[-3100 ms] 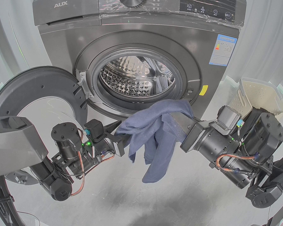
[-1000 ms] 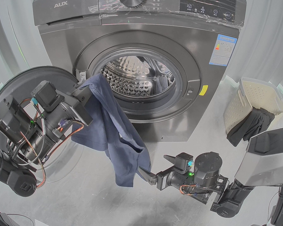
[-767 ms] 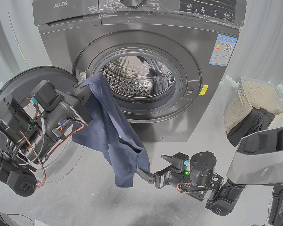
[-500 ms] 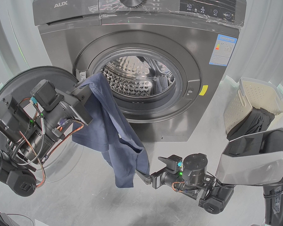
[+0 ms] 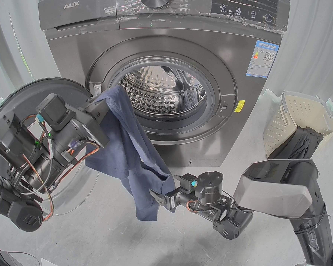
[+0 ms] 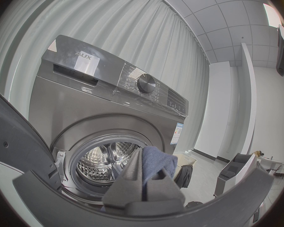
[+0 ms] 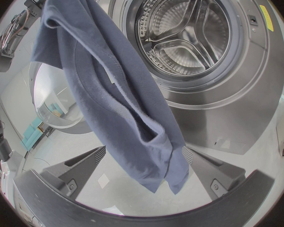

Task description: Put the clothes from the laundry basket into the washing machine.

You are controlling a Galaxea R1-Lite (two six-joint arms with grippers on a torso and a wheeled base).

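Floor [image 5: 100, 237]: washing machine [image 5: 81, 56], laundry basket [image 5: 307, 111]

Seems a staged test room or lab, not a home. Pale pleated curtain [image 6: 132, 26] drawn behind and beside a lone washing machine [image 5: 162, 93], with plastic film [image 5: 188, 0] taped over its control panel [image 5: 244, 6]. Glossy grey floor [image 5: 100, 237] underneath, a cream laundry basket [image 5: 310, 111] alongside. Overhead, office-style ceiling panels [image 6: 233, 16] with a flat light [image 6: 271, 14]; beyond, bare white walls [image 6: 217, 111].

Blue garment [image 5: 137, 159] hangs beside open washing machine [image 5: 81, 52]; dark garment [image 5: 299, 145] drapes over laundry basket [image 5: 309, 111].
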